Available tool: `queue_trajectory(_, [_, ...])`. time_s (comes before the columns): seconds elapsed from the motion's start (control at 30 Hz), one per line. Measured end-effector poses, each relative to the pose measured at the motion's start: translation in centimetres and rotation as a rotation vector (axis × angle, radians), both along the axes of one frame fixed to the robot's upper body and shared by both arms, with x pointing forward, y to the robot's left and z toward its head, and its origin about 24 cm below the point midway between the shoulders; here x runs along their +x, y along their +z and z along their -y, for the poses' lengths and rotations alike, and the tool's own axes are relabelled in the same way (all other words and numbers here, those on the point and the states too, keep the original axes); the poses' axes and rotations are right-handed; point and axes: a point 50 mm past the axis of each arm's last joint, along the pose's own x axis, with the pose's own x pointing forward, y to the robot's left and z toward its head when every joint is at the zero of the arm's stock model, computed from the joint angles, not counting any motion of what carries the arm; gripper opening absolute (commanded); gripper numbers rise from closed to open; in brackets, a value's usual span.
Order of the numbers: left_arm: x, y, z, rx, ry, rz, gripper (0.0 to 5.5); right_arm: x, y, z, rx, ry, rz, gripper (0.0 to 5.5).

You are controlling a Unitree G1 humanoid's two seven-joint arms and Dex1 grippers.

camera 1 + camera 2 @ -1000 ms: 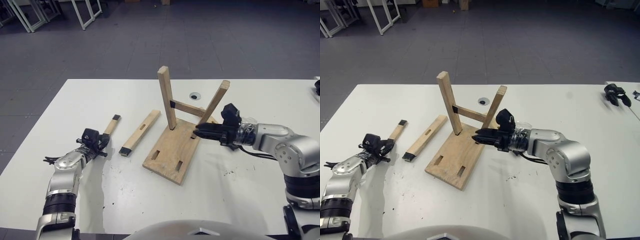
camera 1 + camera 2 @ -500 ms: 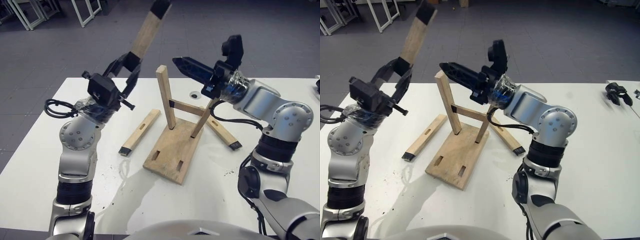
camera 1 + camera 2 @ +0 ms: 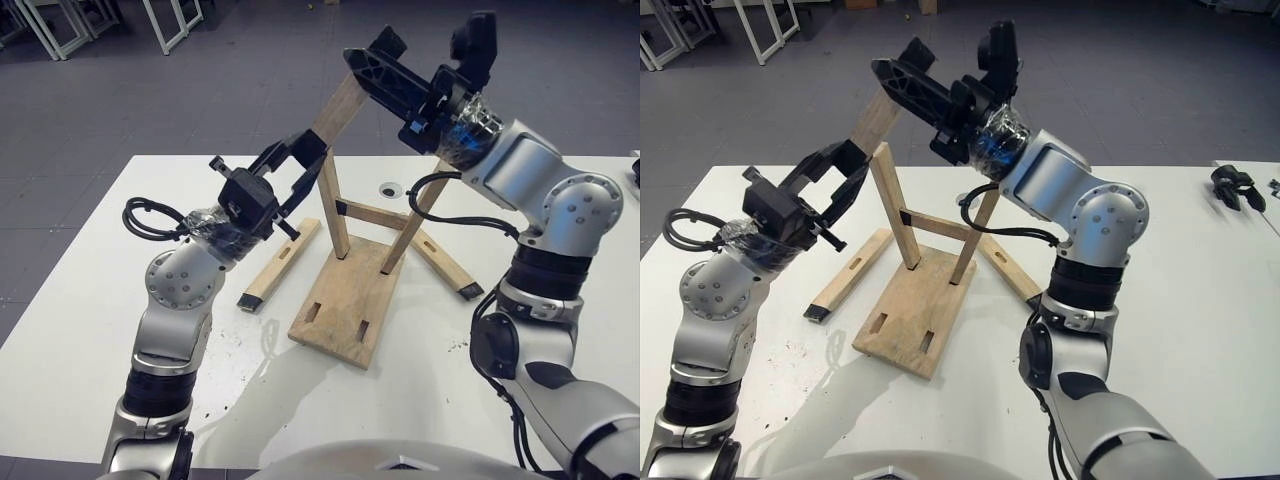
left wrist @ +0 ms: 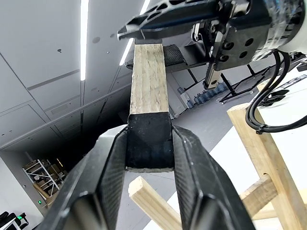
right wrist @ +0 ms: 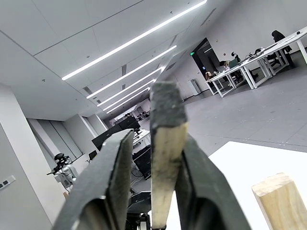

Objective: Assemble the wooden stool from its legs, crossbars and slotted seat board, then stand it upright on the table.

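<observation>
Table: my white table (image 3: 80, 300) carries every part except the one I have in the air.
Seat board: the seat board (image 3: 345, 300) lies flat near the middle of the table, with two open slots at its near end.
Loose leg: a loose leg (image 3: 280, 262) lies flat just to the left of the board, its black-capped end toward me and a slot showing in its face.
Second loose leg: a second loose leg (image 3: 450, 268) lies flat on the board's right side, black cap toward me, its far end running in behind the standing parts.
Standing legs: two standing legs (image 3: 333, 195) rise from the far end of the board, leaning apart toward the top.
Crossbar: a crossbar (image 3: 375, 215) joins them partway up.
Left gripper: my left gripper (image 4: 149, 139) is up over the table's left half, clamped on the black-capped lower end of a raised crossbar.
Raised crossbar: the raised crossbar (image 3: 340, 108) slants up and to the right above the standing legs, clear of the table, spanning from one of my grippers to the other.
Right gripper: my right gripper (image 3: 375, 65) is higher and farther back, its fingers (image 5: 117, 163) closed on the crossbar's dark-tipped upper end.
Grommet hole: a small round grommet hole (image 3: 388, 190) sits in the tabletop behind the stool parts.
</observation>
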Motion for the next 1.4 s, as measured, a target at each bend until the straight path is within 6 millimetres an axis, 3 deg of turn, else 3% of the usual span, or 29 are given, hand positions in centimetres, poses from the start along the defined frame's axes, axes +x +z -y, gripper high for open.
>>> queue_trajectory(0.07, [-0.1, -0.1, -0.1, 0.003, -0.005, -0.005, 1.31, 0.1, 0.1, 0.1, -0.007, -0.004, 0.003, 0.41])
queue_trajectory(0.23, [-0.1, -0.1, -0.1, 0.004, -0.011, -0.009, 1.31, -0.1, 0.2, 0.3, -0.029, 0.008, 0.028, 0.41])
queue_trajectory(0.33, [-0.1, -0.1, 0.0, 0.003, -0.010, -0.011, 1.92, -0.3, 0.5, 0.4, -0.023, 0.024, 0.050, 0.41])
queue_trajectory(0.43, [0.2, -0.5, -0.4, 0.002, 0.010, -0.031, 2.34, -0.7, 2.5, 0.6, 0.065, 0.056, 0.093, 0.41])
queue_trajectory(0.57, [0.5, -2.5, -1.5, 0.014, 0.061, -0.105, 2.34, -0.1, 3.7, 1.3, 0.127, -0.007, 0.101, 0.41])
queue_trajectory(0.63, [0.3, -5.0, -2.5, 0.057, 0.107, -0.190, 2.34, 1.1, 4.2, 2.7, 0.094, -0.177, 0.132, 0.41])
queue_trajectory(0.77, [0.0, -6.8, -3.0, 0.125, 0.154, -0.233, 2.34, 3.6, 3.8, 7.5, -0.133, -0.559, 0.219, 0.41])
queue_trajectory(0.87, [0.1, -7.5, -2.7, 0.160, 0.179, -0.237, 2.34, 4.6, 0.6, 10.0, -0.392, -0.686, 0.230, 0.41])
queue_trajectory(1.0, [-0.3, -8.5, -2.6, 0.202, 0.195, -0.263, 2.34, 4.2, -6.4, 11.4, -0.674, -0.658, 0.114, 0.41])
queue_trajectory(1.07, [-0.3, -8.7, -2.5, 0.201, 0.215, -0.260, 2.34, 3.6, -8.7, 11.4, -0.777, -0.619, 0.066, 0.41])
queue_trajectory(1.2, [-0.2, -9.0, -2.0, 0.188, 0.222, -0.277, 2.34, 3.0, -11.5, 11.2, -0.852, -0.572, 0.009, 0.41])
queue_trajectory(1.4, [-0.2, -9.2, -1.9, 0.195, 0.224, -0.282, 2.34, 2.6, -13.8, 10.5, -0.870, -0.520, -0.047, 0.41])
